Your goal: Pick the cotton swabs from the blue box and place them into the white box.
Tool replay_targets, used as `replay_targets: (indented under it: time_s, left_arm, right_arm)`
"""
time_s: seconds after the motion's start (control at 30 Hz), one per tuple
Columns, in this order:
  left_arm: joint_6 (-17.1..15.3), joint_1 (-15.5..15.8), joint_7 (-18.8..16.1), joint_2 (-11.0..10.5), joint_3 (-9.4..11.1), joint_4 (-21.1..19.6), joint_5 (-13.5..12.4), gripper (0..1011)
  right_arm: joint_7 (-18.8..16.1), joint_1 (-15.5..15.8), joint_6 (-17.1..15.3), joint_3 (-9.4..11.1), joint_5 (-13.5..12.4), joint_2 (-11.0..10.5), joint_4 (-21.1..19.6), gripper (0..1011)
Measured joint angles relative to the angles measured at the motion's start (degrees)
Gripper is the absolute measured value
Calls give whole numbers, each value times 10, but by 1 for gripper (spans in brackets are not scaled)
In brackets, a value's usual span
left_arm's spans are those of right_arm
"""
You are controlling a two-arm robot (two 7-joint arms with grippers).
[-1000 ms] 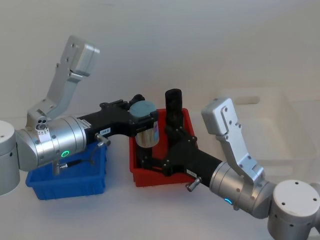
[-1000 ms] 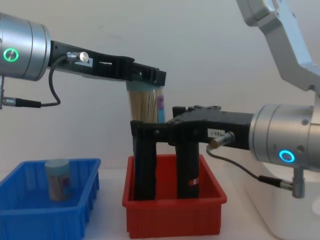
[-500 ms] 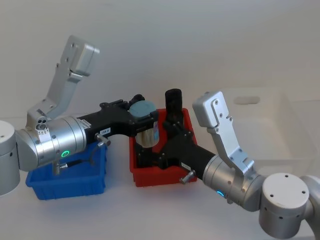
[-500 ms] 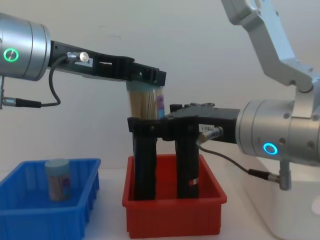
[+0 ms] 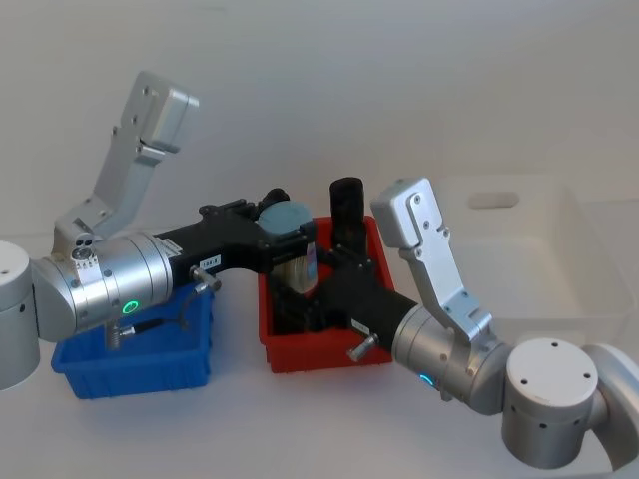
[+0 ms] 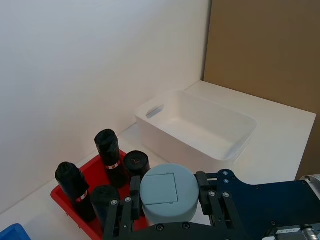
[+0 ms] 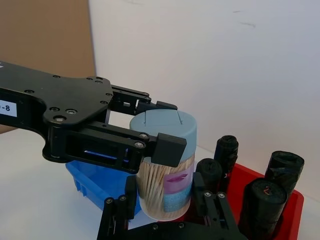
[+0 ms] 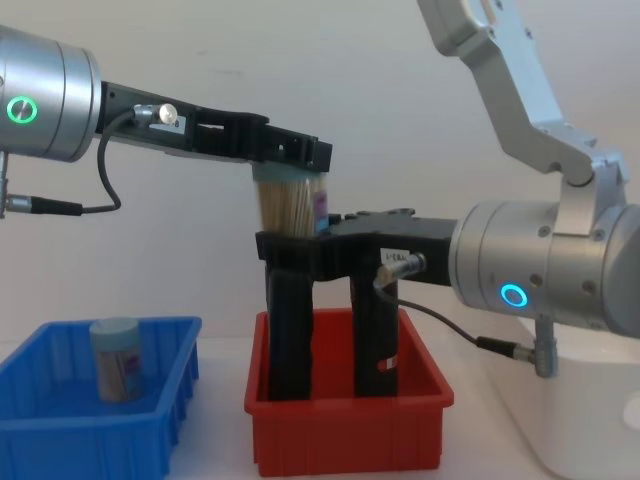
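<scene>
Handover stage above the bins. The left gripper [image 8: 291, 152] is pinching the pale blue lid of a clear cylindrical tub of cotton swabs [image 8: 290, 207] and holding it upright in the air. Taking the red ribbed plastic bin [image 5: 321, 356] as the dial centre in the head view, the tub is hanging over the bin's 10 o'clock corner.

Compared with a second ago, the right gripper [image 7: 165, 212] is sitting closer under the tub, the right arm having swung in from 4 o'clock. Its jaws are now standing spread on either side of the tub's base; contact cannot be confirmed. The left gripper and tub are in the same place. This suggests the tub is about to pass from left to right, with the grasp not yet made.

A second tub [image 8: 115, 357] is standing in the open-topped blue plastic box [image 8: 172, 326] at 9 o'clock. The large smooth white box [image 5: 562, 189] is lying at 3 o'clock and appears empty.

Room for moving: tall black upright cylinders [image 6: 107, 148] are crowding the red bin directly between the tub and the white box, and their tops seem about level with the tub's base. A carry towards 3 o'clock probably needs a lift first. Above the white box the air is open.
</scene>
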State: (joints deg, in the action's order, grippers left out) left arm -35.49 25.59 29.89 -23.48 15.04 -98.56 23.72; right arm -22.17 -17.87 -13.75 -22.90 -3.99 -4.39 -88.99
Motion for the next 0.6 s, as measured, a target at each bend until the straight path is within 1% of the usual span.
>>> replay_targets:
  time_s: [0.03,0.07,0.13,0.4,0.5,0.53,0.6]
  left_arm:
    - [0,0,0,0,0,0,0,663]
    - [0,0,0,0,0,0,0,663]
    - [0,0,-1,0,0,0,0,663]
    - [0,0,-1,0,0,0,-1,668]
    - [0,0,0,0,0,0,0,733]
    - [0,0,0,0,0,0,0,785]
    - [0,0,0,0,0,0,0,825]
  right_arm:
    - [0,-1,0,0,0,1,1,712]
    - [1,-1,1,0,0,1,2,656]
    - [1,-3,2,-1,0,2,5,619]
    - [4,-6,6,-2,-1,5,11,619]
    - [5,-7,7,-3,-2,5,12,619]
    - [5,-7,8,-3,-2,5,12,619]
    - [5,-7,9,-4,-2,5,13,619]
